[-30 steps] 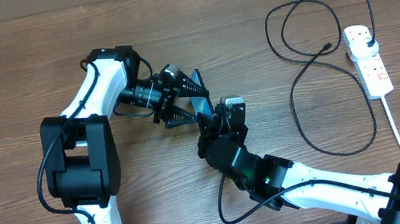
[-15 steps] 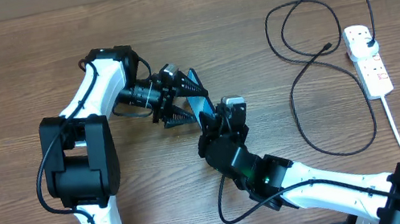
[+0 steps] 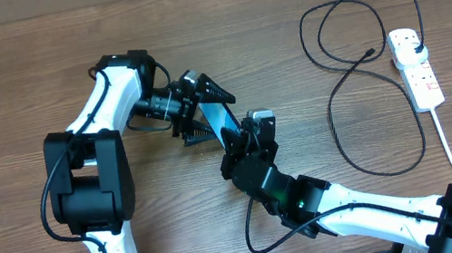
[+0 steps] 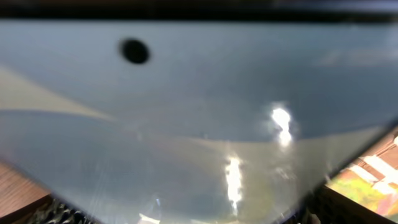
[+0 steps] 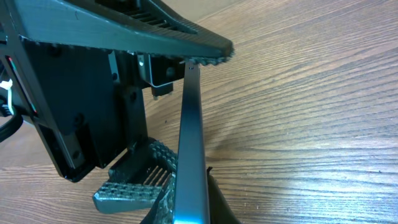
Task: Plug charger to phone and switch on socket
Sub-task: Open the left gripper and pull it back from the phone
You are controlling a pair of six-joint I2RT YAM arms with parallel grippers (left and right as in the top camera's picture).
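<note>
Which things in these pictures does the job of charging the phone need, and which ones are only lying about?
Needed for the job:
- the phone
- the charger
- the socket, with its white cord

Only there:
- the wooden table
- the right arm's own black wire
I see no other loose thing.

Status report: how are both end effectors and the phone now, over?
Left end effector open around the phone, on edge. Right end effector at its lower end, holding it. Charger connector lies free on the table near the socket. Nothing blocks.
</note>
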